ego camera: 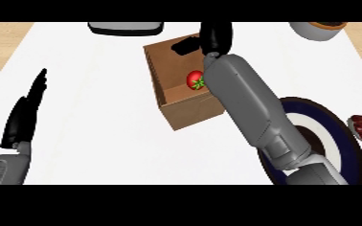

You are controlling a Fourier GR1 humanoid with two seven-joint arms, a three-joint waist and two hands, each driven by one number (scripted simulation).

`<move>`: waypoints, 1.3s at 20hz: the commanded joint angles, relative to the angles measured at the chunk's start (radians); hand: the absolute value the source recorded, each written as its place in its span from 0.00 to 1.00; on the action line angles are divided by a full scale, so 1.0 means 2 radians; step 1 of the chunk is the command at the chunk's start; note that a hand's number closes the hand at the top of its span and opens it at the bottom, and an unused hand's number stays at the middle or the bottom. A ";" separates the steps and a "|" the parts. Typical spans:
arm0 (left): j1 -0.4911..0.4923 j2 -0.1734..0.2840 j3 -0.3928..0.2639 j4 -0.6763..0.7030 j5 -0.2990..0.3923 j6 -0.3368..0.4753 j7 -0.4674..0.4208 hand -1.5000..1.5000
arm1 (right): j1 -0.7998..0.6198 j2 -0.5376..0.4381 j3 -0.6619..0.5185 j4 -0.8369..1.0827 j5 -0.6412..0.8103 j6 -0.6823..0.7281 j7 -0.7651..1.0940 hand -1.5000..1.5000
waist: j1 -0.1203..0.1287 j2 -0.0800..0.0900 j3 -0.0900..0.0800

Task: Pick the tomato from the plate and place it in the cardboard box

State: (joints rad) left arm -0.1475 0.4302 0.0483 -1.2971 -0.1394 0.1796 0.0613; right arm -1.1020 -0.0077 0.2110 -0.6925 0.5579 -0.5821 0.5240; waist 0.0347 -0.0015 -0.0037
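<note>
A white counter (99, 115) is seen from steeply above. A brown cardboard box (185, 110), open at the top, stands near its middle. The red tomato (194, 80) with its green stalk lies inside the box, against the right wall; it is no longer on the plate (332, 124), a dark-rimmed plate with a white ring and a dark brown centre, seen at the right and partly hidden by the right forearm.

The right hand (214, 36) is stretched over the far end of the box, above and beyond the tomato. No contact with the tomato is seen, and the hand appears to hold nothing; its fingers (185, 45) are partly hidden, so whether they are spread or curled cannot be told. The placement is judged done, with only the arm's withdrawal left.

The left hand (25, 112) is held at the left edge, fingers straight and upward, resting clear of the work.
</note>
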 commanded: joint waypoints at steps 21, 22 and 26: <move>0.031 0.010 0.041 -0.019 0.005 -0.023 0.011 0.50 | 0.360 -0.162 -0.076 -0.500 -0.090 0.036 -0.009 0.00 | -0.034 -0.003 0.002; 0.062 -0.020 0.018 -0.053 -0.018 0.008 0.011 0.50 | 0.396 -0.167 -0.076 -0.535 -0.097 0.041 -0.011 0.00 | -0.031 -0.004 0.002; 0.032 -0.017 0.031 0.002 -0.016 0.001 -0.011 0.50 | 0.480 -0.221 -0.136 -0.610 -0.168 0.099 -0.041 0.00 | -0.033 -0.001 0.002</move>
State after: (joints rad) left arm -0.0494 0.4096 0.1039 -1.3574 -0.1600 0.1741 0.0663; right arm -0.2958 -0.3642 0.0176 -1.7644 0.3144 -0.4665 0.4743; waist -0.0291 -0.0075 0.0000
